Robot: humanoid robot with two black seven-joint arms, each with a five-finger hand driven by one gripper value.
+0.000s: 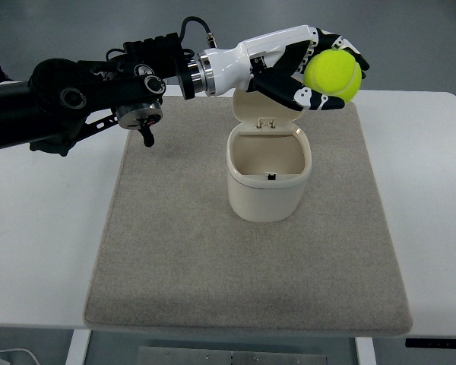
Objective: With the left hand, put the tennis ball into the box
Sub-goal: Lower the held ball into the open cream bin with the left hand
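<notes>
A steep downward view shows a white surface (53,251) covered in the middle by a beige mat (175,258). On the mat, slightly above centre, stands a small cream box (268,190) with rounded corners. Its hinged lid (267,109) is flipped up and back, so the mouth is open and the pale inside looks empty apart from a small dark latch at the front rim.

The robot's left arm (83,99) reaches in from the left edge, dark and mechanical near the edge and white toward the wrist. At its end the left hand (319,72) is wrapped around a bright yellow-green tennis ball (332,75), black and white fingers curling over the top and underneath. The ball is held in the air, above and behind the box and a little to its right, past the raised lid rather than over the opening. The right arm does not appear.

Judging by this arrangement, the pickup part is finished: the ball is off the mat and secure in the hand, and the box is already open. What seems left is to bring the ball forward and leftward over the opening, lower it clear of the lid, and release it inside.
</notes>
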